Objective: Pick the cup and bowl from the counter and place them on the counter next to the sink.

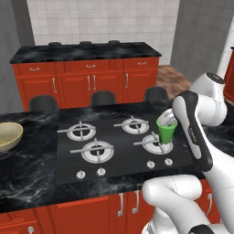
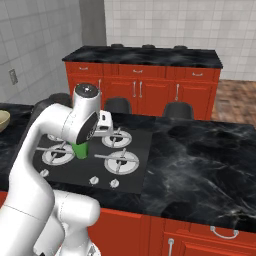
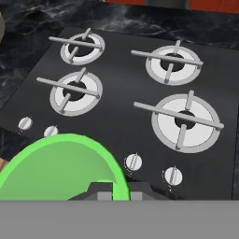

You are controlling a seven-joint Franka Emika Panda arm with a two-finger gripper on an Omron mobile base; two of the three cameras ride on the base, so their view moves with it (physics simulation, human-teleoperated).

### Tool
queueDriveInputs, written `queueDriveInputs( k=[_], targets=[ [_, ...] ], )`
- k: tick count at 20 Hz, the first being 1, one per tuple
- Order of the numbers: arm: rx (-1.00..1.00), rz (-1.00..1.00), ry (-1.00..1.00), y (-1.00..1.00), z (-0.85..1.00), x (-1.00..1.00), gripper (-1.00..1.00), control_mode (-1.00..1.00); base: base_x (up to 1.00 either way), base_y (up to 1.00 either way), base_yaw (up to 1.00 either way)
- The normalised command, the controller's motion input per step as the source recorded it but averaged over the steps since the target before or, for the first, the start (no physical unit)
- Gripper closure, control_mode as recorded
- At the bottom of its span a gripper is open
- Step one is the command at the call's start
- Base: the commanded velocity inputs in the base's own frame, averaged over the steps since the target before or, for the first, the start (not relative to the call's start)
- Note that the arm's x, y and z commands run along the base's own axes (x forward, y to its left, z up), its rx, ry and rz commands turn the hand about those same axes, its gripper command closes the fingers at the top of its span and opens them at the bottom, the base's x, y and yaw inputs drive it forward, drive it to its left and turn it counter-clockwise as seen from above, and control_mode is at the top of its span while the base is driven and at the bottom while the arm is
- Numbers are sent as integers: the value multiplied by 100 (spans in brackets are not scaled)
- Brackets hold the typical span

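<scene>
Bowl first, at the far left: the wide round beige-tan bowl (image 1: 8,135) sat on the glossy black marble-patterned counter (image 1: 27,169), well apart from the arm, and its smooth yellowish inside looked empty as far as could be seen. It would probably handle as a stiff, light, slick shell; being much too wide for the jaws to span, the likely hold was a pinch on the rim, one finger inside and one outside.

Next came the matte black stove plate with four burners (image 1: 119,142), set into that counter.

Over its right-hand burners hung the small bright green plastic tumbler (image 1: 165,130), clear of the grates and roughly upright. The two-finger gripper (image 3: 113,190) was clamped on the tumbler's rim, the wall pinched between the fingers. The hand view looked down into the cup, whose visible part appeared to hold nothing. Thin, smooth plastic with a tapering wall seemed light but slippery, so a rim pinch could twist or slide if swung hard.

No sink lay within sight, so the drop-off spot could not be judged.
</scene>
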Motion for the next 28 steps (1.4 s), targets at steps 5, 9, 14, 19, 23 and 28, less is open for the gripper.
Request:
queueDriveInputs(
  k=[5, 9, 14, 19, 23, 28],
  targets=[
    [0, 0, 0, 0, 0, 0, 100, 100, 0, 0, 0],
    [0, 0, 0, 0, 0, 0, 100, 100, -74, -36, -9],
    [0, 0, 0, 0, 0, 0, 100, 100, -82, -44, -38],
    [0, 0, 0, 0, 0, 0, 100, 100, -17, -55, -43],
    [0, 0, 0, 0, 0, 0, 100, 100, 0, -87, -58],
    [0, 0, 0, 0, 0, 0, 100, 100, 0, -78, -66]
  ],
)
